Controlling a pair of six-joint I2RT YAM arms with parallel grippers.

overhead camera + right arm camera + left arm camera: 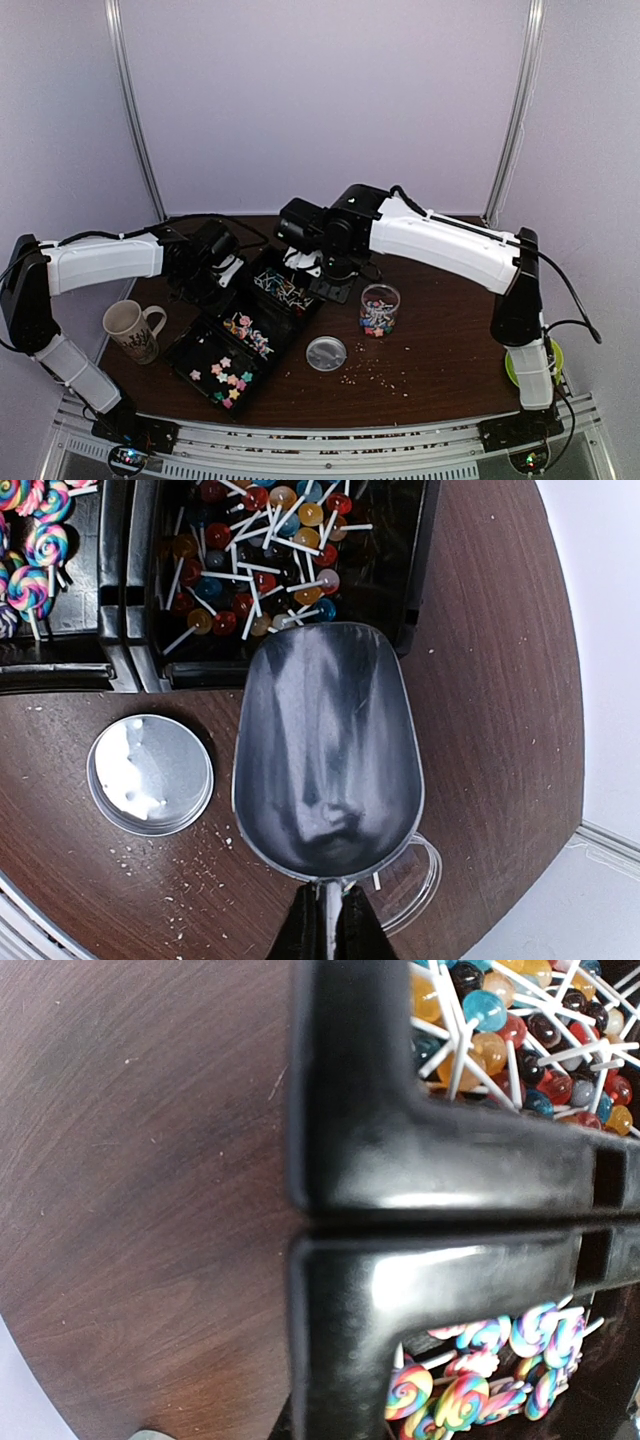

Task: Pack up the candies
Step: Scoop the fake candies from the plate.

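The candies lie in black trays (190,345): star candies (226,378) in the near compartment, swirl lollipops (250,335) in the middle one, ball lollipops (283,290) in the far one. A clear jar (379,309) holds more mixed candies. My right gripper (326,895) is shut on the handle of an empty metal scoop (325,750). The scoop hangs over the table, its tip at the rim of the ball-lollipop tray (415,570), and part of the jar (425,875) shows under it. My left gripper (222,277) is at the trays' far left edge. Its fingers do not show in the left wrist view, only tray rims (450,1160).
The jar's lid (326,353) lies on the table near the trays and also shows in the right wrist view (150,773). A patterned mug (133,330) stands at the left. Pale crumbs (375,372) are scattered near the front. A green object (512,368) sits at the right edge.
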